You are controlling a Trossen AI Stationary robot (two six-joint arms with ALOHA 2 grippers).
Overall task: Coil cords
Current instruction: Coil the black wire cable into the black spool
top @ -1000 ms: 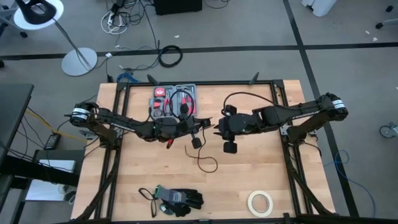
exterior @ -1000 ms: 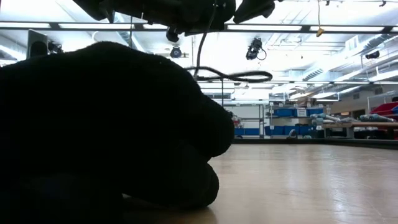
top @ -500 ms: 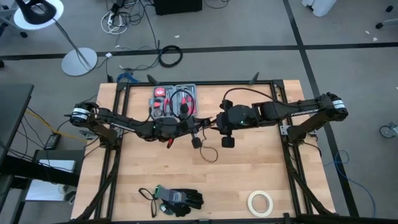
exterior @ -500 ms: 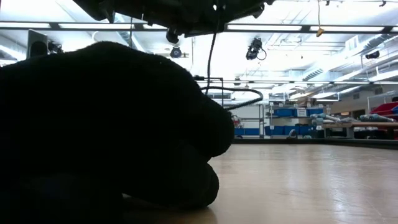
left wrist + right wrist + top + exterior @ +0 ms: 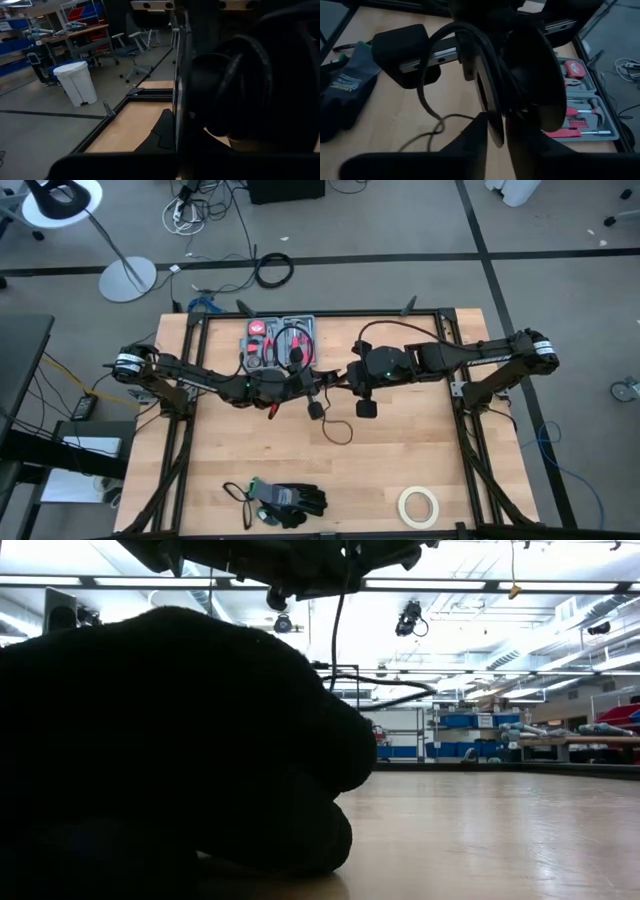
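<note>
The thin black cord is wound into a small round coil (image 5: 530, 75) held above the table's middle between both grippers. A loose tail loop (image 5: 338, 430) hangs from it above the wood. My left gripper (image 5: 303, 385) reaches in level from the left and is shut at the coil. My right gripper (image 5: 496, 131) comes from the right, slanting down, its fingers closed at the coil's lower rim. In the low view the cord (image 5: 336, 630) hangs down from above. My left gripper is shut at the coil (image 5: 245, 85), level, from the table's left; its own fingers hide the place of contact. The coil is lifted clear of the table. My right gripper has the coil's lower rim (image 5: 492, 117) between its two fingers, coming from the table's right and slanting down. Wound strands (image 5: 487, 70) run just above the fingers. The coil stands on edge, clear of the table, with the tail hanging slack.
A black glove pair (image 5: 288, 500) lies near the front edge and fills the low view's left. A white tape roll (image 5: 419, 505) sits at the front right. An open tool case (image 5: 282, 345) stands at the back, just behind the grippers.
My right gripper has moved toward the table's left, up to the coil and my left gripper. The cord's loose loop has sunk lower in the low view, and the tail above the table has been drawn a little toward the far edge.
</note>
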